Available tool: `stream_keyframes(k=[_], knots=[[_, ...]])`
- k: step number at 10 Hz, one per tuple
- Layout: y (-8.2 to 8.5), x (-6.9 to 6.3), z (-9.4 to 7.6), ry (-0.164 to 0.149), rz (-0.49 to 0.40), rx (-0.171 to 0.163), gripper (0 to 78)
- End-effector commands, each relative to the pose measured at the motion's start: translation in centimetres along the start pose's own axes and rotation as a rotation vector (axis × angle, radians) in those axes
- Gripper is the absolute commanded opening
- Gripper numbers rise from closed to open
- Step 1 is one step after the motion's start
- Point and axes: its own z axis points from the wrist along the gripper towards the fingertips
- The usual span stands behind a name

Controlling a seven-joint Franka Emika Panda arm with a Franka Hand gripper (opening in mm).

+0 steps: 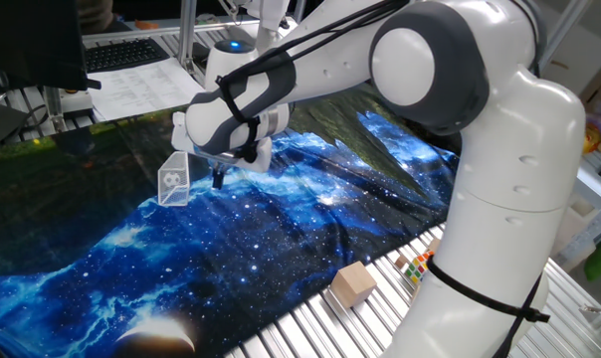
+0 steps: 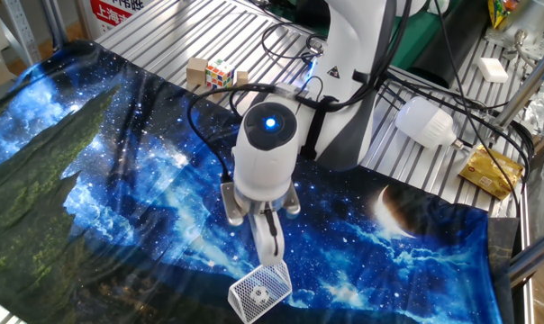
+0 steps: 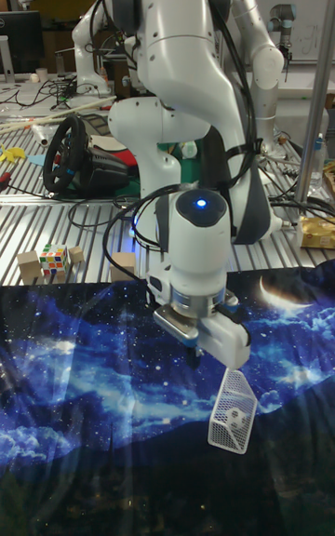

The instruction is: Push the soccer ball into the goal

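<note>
Left to right in one fixed view: goal [image 1: 174, 182] sits on the galaxy cloth [image 1: 281, 249] covering the surface, soccer ball [image 1: 170, 180] visible inside it. From the other side the ball also sits within the mesh walls, so it's in, not just behind. Gripper [image 1: 219, 179] hangs just right of the goal, near it but apart, fingers pointing down and close together; looks narrow, holding nothing. Fingertips appear slightly above the cloth, contact can't be confirmed. Further right, tan wooden block [image 1: 353, 282] on the bare metal rails at the cloth edge, well apart from the action; puzzle cube [image 2: 220, 74] sits by more blocks at the far side.

Progress judgement: push looks done, ball resting in goal. Left: probably only pulling the gripper clear without nudging the goal.
</note>
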Motion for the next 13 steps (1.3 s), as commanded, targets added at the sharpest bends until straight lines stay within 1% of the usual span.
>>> stream_keyframes(k=[1,7,11,13], knots=[[-3.1,1.4,-2.0,-0.038,-0.669,0.046,0.0],[-3.3,1.3,-2.6,-0.038,-0.715,0.051,0.0],[-3.3,1.2,-3.0,-0.037,-0.73,0.047,0.0],[-3.5,1.1,-3.7,-0.035,-0.736,0.048,0.0]])
